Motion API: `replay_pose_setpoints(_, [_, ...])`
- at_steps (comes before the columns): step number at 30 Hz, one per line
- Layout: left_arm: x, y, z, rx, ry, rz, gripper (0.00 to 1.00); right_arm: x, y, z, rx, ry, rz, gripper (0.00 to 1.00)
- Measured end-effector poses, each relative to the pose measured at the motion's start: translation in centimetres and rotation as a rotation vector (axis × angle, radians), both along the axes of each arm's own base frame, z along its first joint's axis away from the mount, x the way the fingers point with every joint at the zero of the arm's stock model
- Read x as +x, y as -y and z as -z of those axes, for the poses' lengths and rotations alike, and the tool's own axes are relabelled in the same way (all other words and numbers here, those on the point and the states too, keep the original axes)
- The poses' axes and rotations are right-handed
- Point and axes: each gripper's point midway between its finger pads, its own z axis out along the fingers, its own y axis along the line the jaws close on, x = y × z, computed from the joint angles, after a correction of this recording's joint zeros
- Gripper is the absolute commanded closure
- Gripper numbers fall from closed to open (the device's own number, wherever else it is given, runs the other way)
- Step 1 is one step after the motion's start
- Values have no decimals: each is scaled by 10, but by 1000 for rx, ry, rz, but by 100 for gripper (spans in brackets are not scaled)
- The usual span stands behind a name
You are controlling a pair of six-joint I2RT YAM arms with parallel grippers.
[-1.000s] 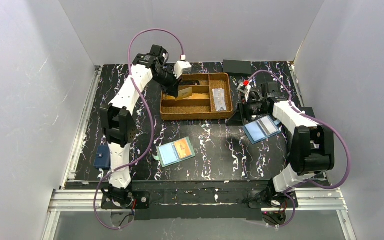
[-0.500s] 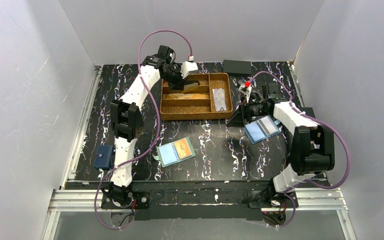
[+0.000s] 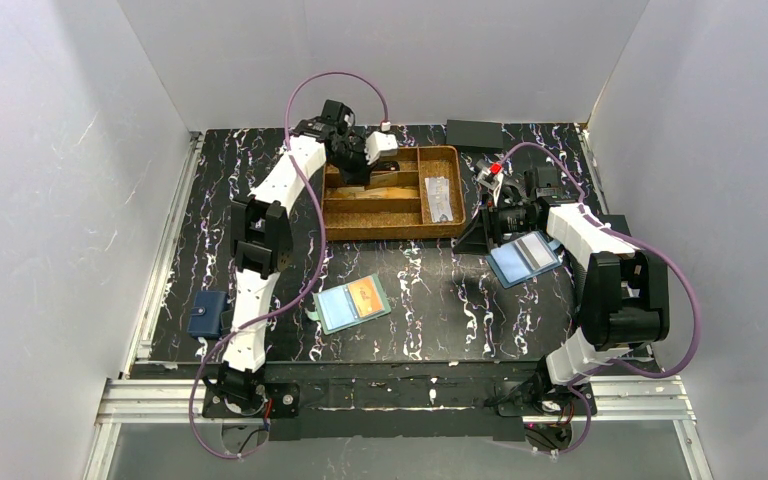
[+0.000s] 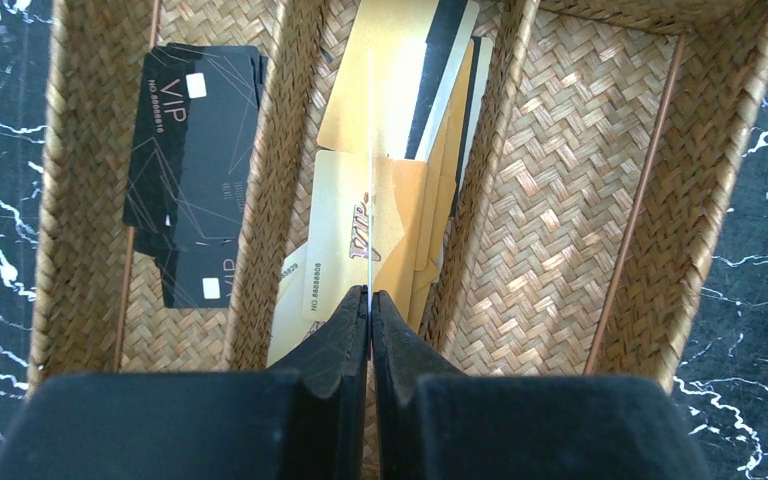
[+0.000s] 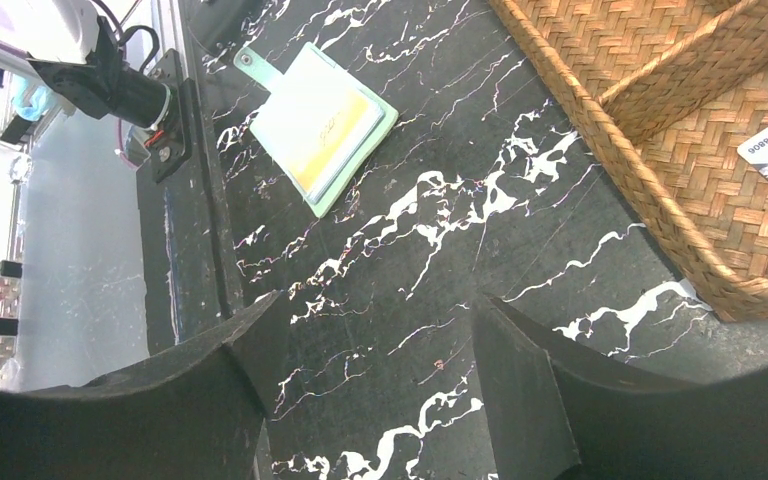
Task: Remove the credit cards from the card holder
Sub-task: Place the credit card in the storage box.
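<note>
From above, you have one wicker tray (image 3: 392, 232) on the worktop (image 3: 440, 310). Your left end effector (image 3: 363, 172) is over the tray's left rear part. The right end effector (image 3: 497, 215) sits just right of the tray. One teal holder (image 3: 352, 303) lies flat on the near side of the tray, apart from it, with one orange card (image 3: 365, 293) showing in a pocket. One blue holder (image 3: 525, 257) lies at the tray's near right.

In your left wrist view, the end effector (image 4: 370, 297) is pinched tight on one card (image 4: 370, 150). The card is seen edge-on, its colour unclear, above the tray's (image 4: 490, 150) middle compartment. Several gold cards (image 4: 345, 240) overlap there, too stacked to count. At least two black cards (image 4: 195, 150) lie in the compartment to the left.

In your right wrist view, the end effector (image 5: 375, 330) is spread wide with nothing in it. The teal holder (image 5: 320, 125) lies beyond it, well clear of the tray (image 5: 600, 150).
</note>
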Motion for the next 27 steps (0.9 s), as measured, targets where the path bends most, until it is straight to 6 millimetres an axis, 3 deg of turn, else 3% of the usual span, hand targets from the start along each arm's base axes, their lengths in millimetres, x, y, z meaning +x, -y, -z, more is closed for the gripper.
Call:
replay_pose_setpoints(8, [-2,1,24,5,-43,4,93,0,0,0,2,6,-5,26])
replay_pose_setpoints(14, [4,1,23,6,-34,-25,77,0,0,2,2,2,-6,26])
replay_pose_setpoints(19, [16,-3,22,20,-5,-92,75,-1,-1,2,6,-2,-10,26])
replay_pose_setpoints(27, [39,-10,17,16,30,-280,57,-1,-1,2,10,-2,-13,26])
